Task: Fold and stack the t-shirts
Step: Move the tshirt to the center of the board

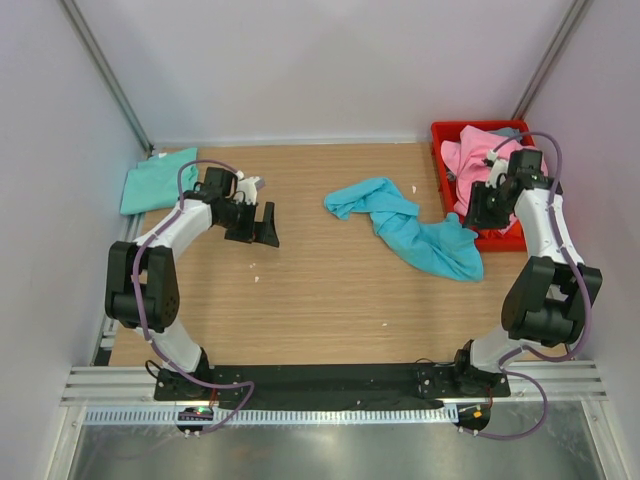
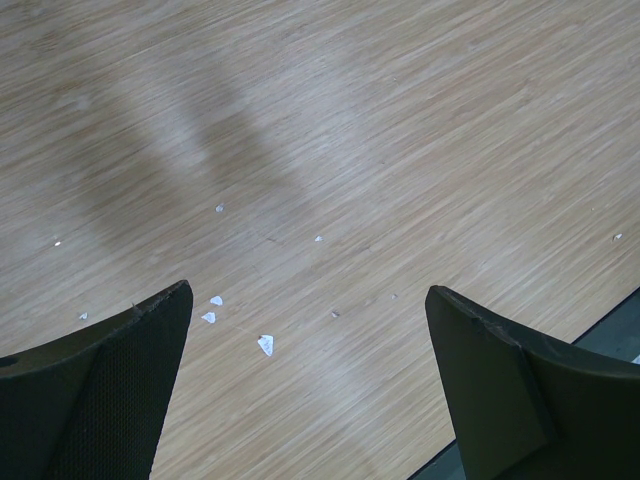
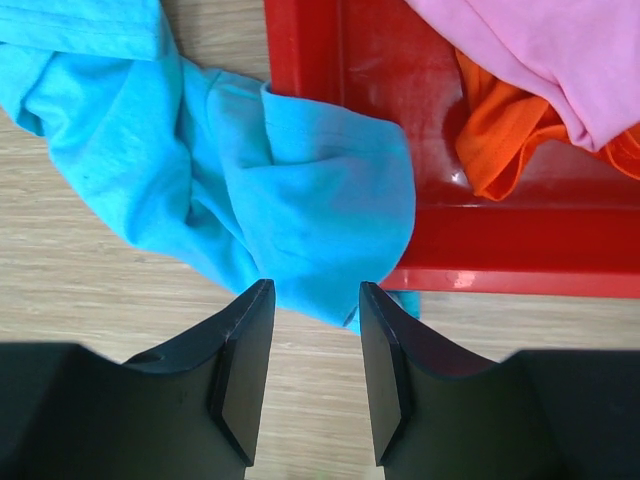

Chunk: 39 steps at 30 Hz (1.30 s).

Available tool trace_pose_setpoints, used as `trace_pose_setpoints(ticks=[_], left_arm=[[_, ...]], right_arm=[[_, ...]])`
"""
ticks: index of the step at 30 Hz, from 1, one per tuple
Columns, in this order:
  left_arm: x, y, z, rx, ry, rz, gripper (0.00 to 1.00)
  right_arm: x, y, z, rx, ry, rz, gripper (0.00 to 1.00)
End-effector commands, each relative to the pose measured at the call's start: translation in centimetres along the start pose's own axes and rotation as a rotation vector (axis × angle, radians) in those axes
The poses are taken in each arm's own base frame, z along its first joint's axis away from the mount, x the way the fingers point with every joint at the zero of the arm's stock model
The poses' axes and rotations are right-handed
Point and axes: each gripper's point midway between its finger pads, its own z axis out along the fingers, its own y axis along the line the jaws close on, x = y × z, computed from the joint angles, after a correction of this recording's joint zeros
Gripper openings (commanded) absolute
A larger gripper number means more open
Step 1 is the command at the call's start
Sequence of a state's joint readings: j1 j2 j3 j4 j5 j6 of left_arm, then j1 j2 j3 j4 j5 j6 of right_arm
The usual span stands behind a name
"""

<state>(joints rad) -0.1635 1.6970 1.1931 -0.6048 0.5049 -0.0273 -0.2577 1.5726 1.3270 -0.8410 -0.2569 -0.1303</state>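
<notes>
The turquoise-blue shirt [image 1: 410, 225] is left crumpled and stretched out around 3 o'clock, with one end lapped onto the red bin's [image 1: 438, 150] rim. The mint-green shirt [image 1: 158, 180] is laid fairly flat way out at 10 o'clock. The pink shirt [image 1: 472, 160] is bunched up inside the bin at 2 o'clock, over some orange cloth [image 3: 500, 140].

Reckoned from the centre of the table [image 1: 320, 320], with twelve o'clock away from the arms, the corner t-shirt [image 1: 157, 180] lies at ten o'clock against the far left edge. The bin [image 1: 438, 140] stands at two o'clock in the far right corner. The middle t-shirt [image 1: 405, 225] runs from just right of centre toward three o'clock, and its right end is draped over the bin's near-left corner. Inside the bin, the top t-shirt [image 1: 468, 160] lies on other cloth [image 3: 495, 140]. The left gripper [image 2: 310, 300] is at nine o'clock, right of the corner t-shirt. The right gripper [image 3: 315, 295] is at three o'clock, above that draped end.
</notes>
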Motion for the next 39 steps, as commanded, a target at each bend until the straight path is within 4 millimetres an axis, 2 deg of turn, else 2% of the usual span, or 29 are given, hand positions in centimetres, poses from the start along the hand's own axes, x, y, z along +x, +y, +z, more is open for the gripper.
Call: trace_pose_setpoints(ticks=[1,9,19,22,23,24,26,27,30,35,39], left_arm=[[-1.5,-0.6,-0.9,0.003,-0.037,0.019,1.0],[-1.5,-0.6,-1.0,-0.003,-0.038,0.021,1.0],[-1.5,-0.5,-0.9,-0.007,-0.032,0.019,1.0],[-1.4,-0.4,-0.9,-0.01,-0.028,0.017,0.99],[-1.4,-0.4,-0.9,-0.01,-0.03,0.018,1.0],[-1.5,-0.4,-0.9,-0.01,-0.031,0.02,1.0],[-1.5,-0.3,-0.9,-0.013,-0.03,0.02,0.99],[-1.5,-0.4,-0.9,-0.012,-0.03,0.02,1.0],[-1.5,-0.3,-0.9,-0.015,-0.031,0.02,1.0],[-1.9,-0.2,-1.3,-0.024,-0.046,0.021,1.0],[-2.4,0.2,-1.8,-0.048,-0.068,0.024,1.0]], right_arm=[[0.0,-1.0,-0.9,0.064,-0.023,-0.011,0.46],[1.6,-0.8,1.0,0.025,0.051,0.028,0.45],[2.6,-0.7,1.7,0.013,0.098,0.045,0.4],[2.6,-0.5,1.5,0.001,0.099,0.039,0.27],[2.6,-0.3,1.4,-0.007,0.097,0.039,0.14],[2.6,-0.3,1.4,-0.011,0.095,0.037,0.08],[2.5,-0.1,1.2,-0.019,0.089,0.033,0.01],[2.4,0.2,1.1,-0.033,0.086,0.03,0.01],[1.4,1.5,0.0,-0.098,0.044,0.009,0.01],[-2.6,4.3,-3.6,-0.184,-0.079,-0.061,0.01],[-4.6,7.6,-5.4,-0.273,-0.11,-0.125,0.01]])
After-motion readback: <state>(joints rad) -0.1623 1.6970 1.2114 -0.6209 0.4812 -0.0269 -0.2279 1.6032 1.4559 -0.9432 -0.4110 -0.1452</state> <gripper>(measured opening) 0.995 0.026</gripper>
